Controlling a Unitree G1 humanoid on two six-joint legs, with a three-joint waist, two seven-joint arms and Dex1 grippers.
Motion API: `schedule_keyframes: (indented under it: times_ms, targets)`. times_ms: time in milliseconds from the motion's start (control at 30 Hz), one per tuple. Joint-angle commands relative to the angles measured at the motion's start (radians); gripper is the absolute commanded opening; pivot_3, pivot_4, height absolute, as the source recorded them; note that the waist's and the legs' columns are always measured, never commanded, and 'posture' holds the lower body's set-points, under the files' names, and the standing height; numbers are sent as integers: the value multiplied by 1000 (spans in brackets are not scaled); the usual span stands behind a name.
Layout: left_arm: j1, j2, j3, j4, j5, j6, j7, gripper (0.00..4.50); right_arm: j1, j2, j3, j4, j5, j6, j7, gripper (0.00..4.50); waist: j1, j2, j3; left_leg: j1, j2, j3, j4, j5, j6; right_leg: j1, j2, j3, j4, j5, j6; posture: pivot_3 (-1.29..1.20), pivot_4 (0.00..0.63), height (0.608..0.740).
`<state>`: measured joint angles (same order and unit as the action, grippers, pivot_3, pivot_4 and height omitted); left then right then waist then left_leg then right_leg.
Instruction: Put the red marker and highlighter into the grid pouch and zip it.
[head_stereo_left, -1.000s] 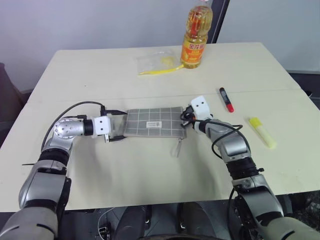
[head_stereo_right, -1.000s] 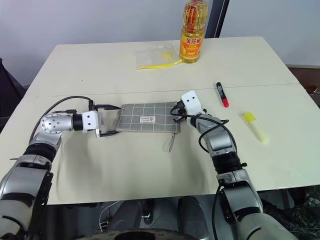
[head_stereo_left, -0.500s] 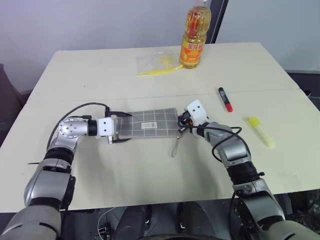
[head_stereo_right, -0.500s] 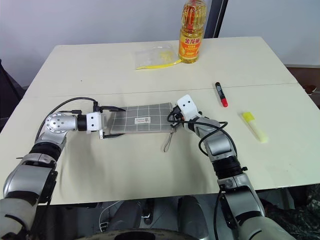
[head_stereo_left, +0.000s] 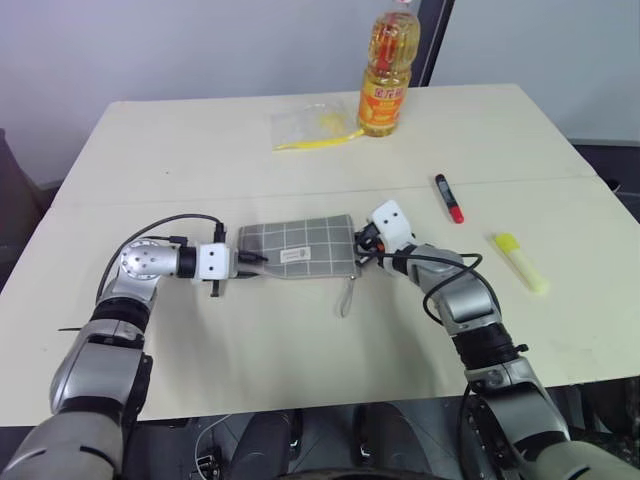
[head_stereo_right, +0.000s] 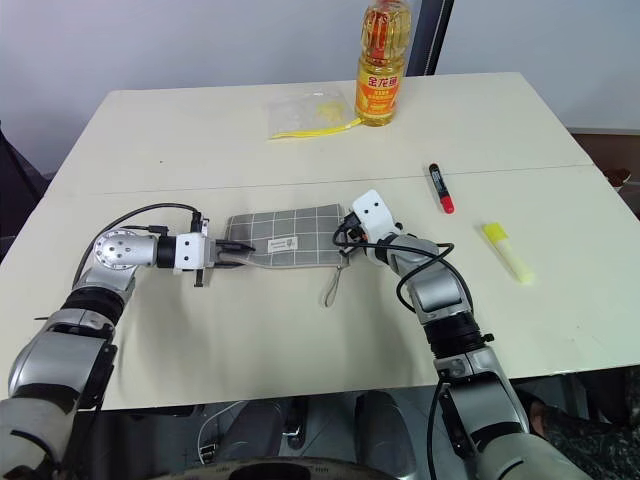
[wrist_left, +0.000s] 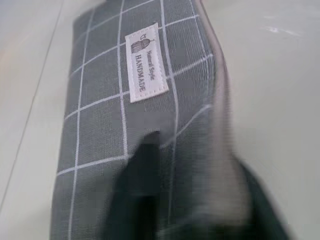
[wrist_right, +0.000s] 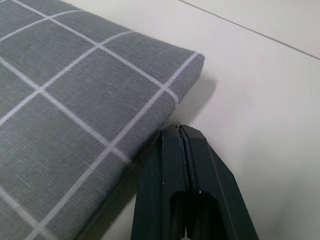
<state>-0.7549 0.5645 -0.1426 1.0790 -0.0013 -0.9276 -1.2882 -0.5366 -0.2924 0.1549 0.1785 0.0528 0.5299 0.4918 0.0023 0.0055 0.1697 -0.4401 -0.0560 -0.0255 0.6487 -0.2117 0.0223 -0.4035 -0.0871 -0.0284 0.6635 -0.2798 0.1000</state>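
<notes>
Grid pouch (head_stereo_left: 298, 250) sits mid-frame; my left pincer (head_stereo_left: 252, 257) pinches its end, right pincer (head_stereo_left: 366, 245) pressed together, so I should hold firm

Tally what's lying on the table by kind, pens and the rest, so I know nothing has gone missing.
Pens: 2 (red marker, highlighter)
Pouches: 1 (grid pouch)
Clear plastic bags: 1 (plastic bag)
Bottles: 1 (oil bottle)
Total: 5
</notes>
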Motion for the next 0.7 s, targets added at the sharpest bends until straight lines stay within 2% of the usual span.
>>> schedule_keyframes:
  times_ms: [33,233,400,500,667,700]
  targets:
    - [3,-8,24,-31,-44,22,-8,51,11,-3,-9,-28,-3,-8,-5,0,0,0,0,0,0,0,0,0,0,0,0,0,0,0,0,0,150,740]
    - [35,-59,74,-234,-141,305,55,51,48,-56,-108,-136,1,-2,-69,0,10,-1,0,-2,0,0,1,0,1,0,0,0,0,0,0,0,150,740]
    - [125,-104,87,-590,-220,678,179,51,135,-118,-217,-322,64,64,-55,0,7,-1,1,-2,0,0,0,1,1,-1,-1,2,0,0,0,0,150,740]
    - [178,-119,72,-746,-214,835,253,0,197,-160,-253,-423,106,125,-22,893,6,-1,1,-2,1,-1,0,1,1,-1,-1,2,0,0,0,0,150,740]
    - [228,-153,34,-874,-167,959,356,0,267,-174,-319,-538,182,192,-13,3383,4,-1,1,-1,1,-1,0,1,0,-1,-1,3,0,0,0,0,150,740]
    - [232,-164,25,-890,-157,976,380,0,283,-172,-333,-559,199,199,-9,3998,7,-1,1,-1,1,-1,0,1,0,-1,-1,3,0,0,0,0,150,740]
